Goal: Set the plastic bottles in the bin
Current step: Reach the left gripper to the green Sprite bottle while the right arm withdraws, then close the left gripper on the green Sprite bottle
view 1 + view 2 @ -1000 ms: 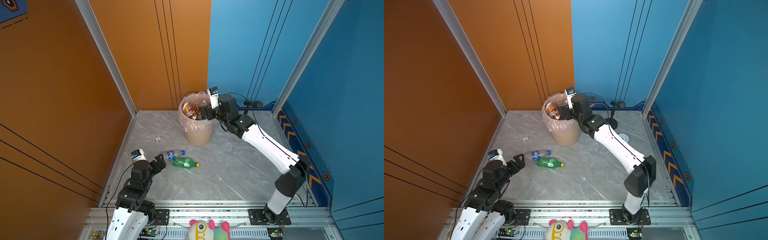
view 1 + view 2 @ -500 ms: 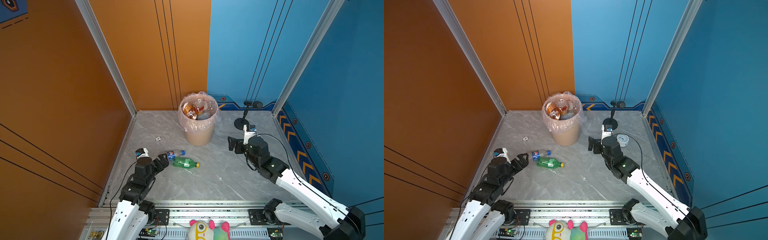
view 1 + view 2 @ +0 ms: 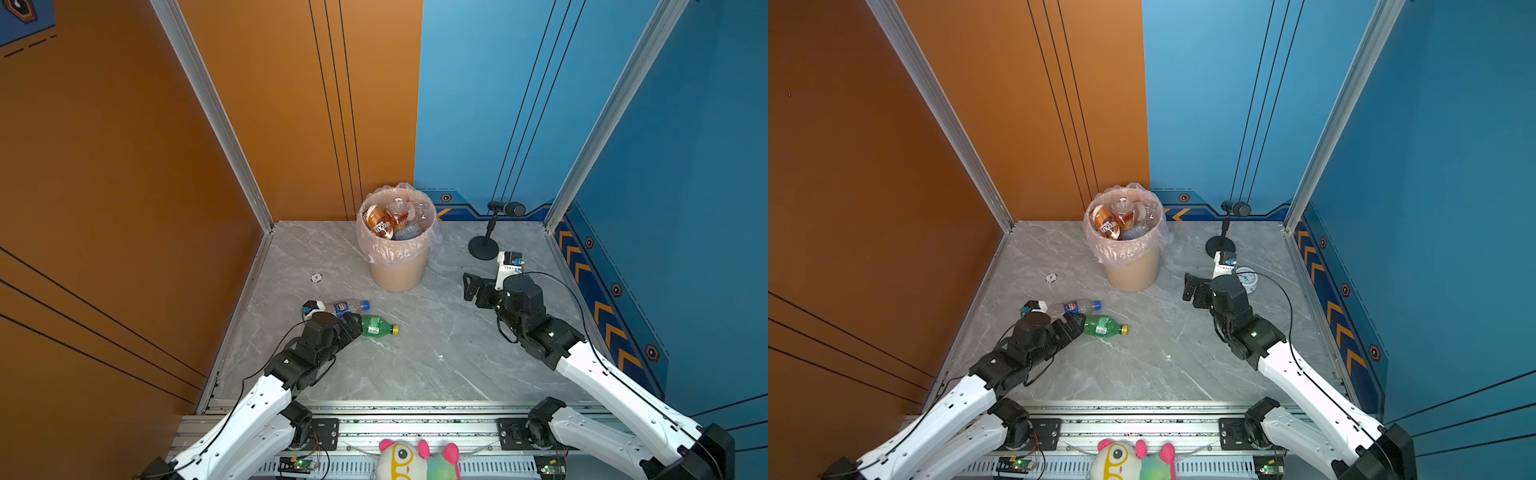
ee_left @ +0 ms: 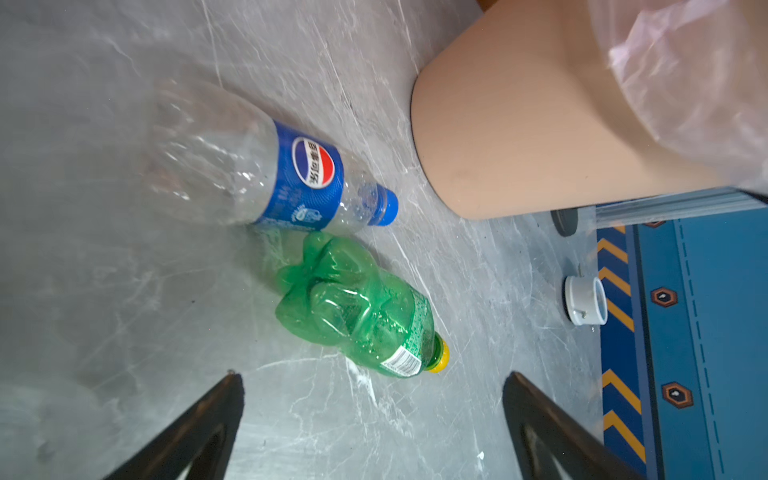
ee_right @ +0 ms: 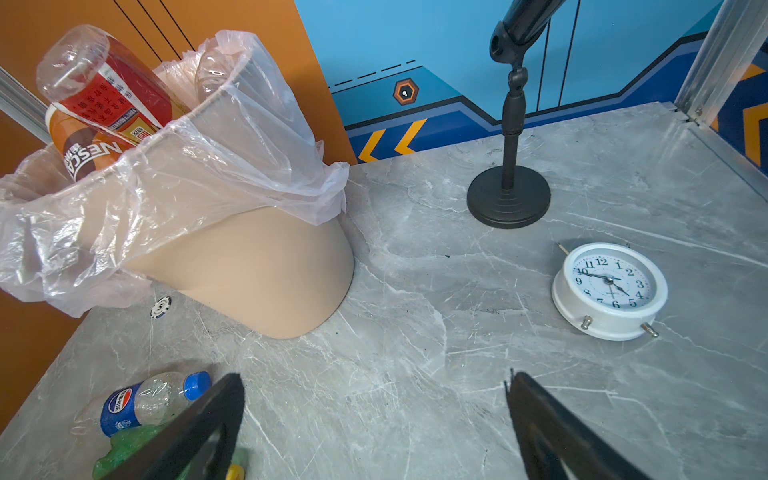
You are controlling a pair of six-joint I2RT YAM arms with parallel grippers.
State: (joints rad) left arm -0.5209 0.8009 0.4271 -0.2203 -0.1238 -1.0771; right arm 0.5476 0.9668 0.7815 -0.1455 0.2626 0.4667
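Observation:
Two plastic bottles lie side by side on the grey marble floor. One is green (image 3: 376, 326) (image 4: 357, 307) with a yellow cap, the other clear with a blue label (image 3: 349, 306) (image 4: 266, 174). My left gripper (image 3: 353, 322) (image 4: 374, 376) is open and low, its tips just short of the green bottle, nothing between them. The beige bin (image 3: 397, 270) (image 5: 249, 266), lined with a clear bag, stands at the back and holds several bottles (image 3: 384, 218). My right gripper (image 3: 471, 286) (image 5: 374, 376) hangs open and empty over bare floor, to the right of the bin.
A white round clock (image 5: 609, 291) and a black microphone stand (image 3: 484, 249) stand at the back right. A small round disc (image 3: 316, 277) lies left of the bin. Orange and blue walls enclose the floor. A plush toy (image 3: 415, 457) sits on the front rail.
My right arm has drawn back from over the bin and come down to its right. My left gripper has moved right and down toward the green bottle.

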